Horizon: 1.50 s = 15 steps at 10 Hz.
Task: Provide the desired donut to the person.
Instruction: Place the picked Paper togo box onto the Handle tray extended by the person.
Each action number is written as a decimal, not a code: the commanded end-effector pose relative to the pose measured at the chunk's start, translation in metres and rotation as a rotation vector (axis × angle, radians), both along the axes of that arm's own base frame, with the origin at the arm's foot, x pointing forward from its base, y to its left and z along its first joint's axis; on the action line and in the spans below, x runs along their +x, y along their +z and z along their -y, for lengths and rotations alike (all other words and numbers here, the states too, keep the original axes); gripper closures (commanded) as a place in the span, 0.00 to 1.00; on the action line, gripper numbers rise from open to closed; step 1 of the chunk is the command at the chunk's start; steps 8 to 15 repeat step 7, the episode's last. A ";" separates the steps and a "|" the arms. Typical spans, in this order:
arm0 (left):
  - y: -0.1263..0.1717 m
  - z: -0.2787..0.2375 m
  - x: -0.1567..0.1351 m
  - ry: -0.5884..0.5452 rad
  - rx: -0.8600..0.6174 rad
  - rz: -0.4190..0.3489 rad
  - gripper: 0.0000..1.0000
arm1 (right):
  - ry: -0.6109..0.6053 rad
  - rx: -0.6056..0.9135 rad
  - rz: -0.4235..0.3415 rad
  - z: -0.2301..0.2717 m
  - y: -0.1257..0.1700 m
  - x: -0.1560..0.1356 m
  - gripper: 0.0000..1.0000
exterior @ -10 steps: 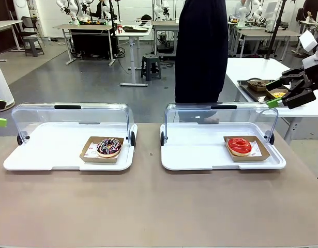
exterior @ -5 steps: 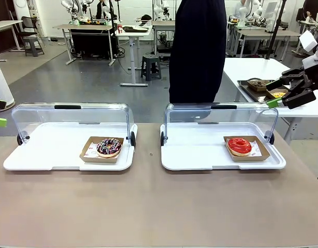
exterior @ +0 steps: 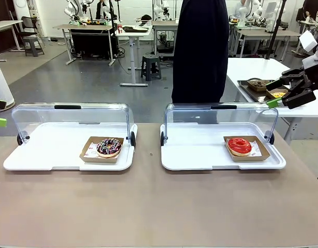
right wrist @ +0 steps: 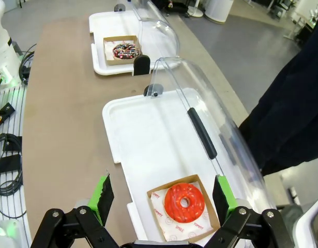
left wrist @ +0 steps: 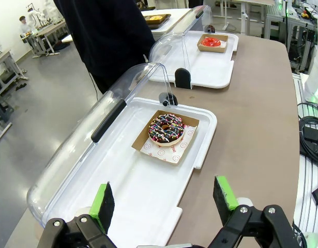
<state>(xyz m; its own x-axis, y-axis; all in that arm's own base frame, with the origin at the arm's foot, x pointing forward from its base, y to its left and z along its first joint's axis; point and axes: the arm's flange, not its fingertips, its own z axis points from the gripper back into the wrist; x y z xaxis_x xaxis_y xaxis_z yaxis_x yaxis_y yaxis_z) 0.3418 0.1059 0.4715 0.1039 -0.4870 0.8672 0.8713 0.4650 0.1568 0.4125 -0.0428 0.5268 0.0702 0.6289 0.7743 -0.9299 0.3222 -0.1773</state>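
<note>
Left gripper: my left gripper (left wrist: 161, 199) hangs released, green pads spread wide, holding nothing, above the near end of the left tray (left wrist: 148, 201).
Chocolate donut: the sprinkled chocolate donut (left wrist: 166, 128) sits in its cardboard holder on that tray, just ahead of my left gripper, under the raised clear lid (left wrist: 91, 139).
Right gripper: my right gripper (right wrist: 161, 199) is also released and empty, jaws wide, over the right tray (right wrist: 143, 134).
Red donut: the red glazed donut (right wrist: 184, 202) lies in its cardboard holder between my right fingers (right wrist: 103, 192), below them.
Person: the person (exterior: 200, 51) stands past the table's (exterior: 159, 206) far edge, beyond the right tray.
</note>
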 end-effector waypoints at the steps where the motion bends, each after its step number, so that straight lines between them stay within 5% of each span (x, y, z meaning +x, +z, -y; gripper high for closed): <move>1: -0.004 0.000 -0.001 -0.007 -0.016 0.031 0.00 | 0.003 -0.001 0.003 0.000 0.000 0.000 0.00; 15: -0.004 0.000 -0.001 -0.007 -0.016 0.031 0.00 | 0.003 -0.001 0.003 0.000 0.000 0.000 0.00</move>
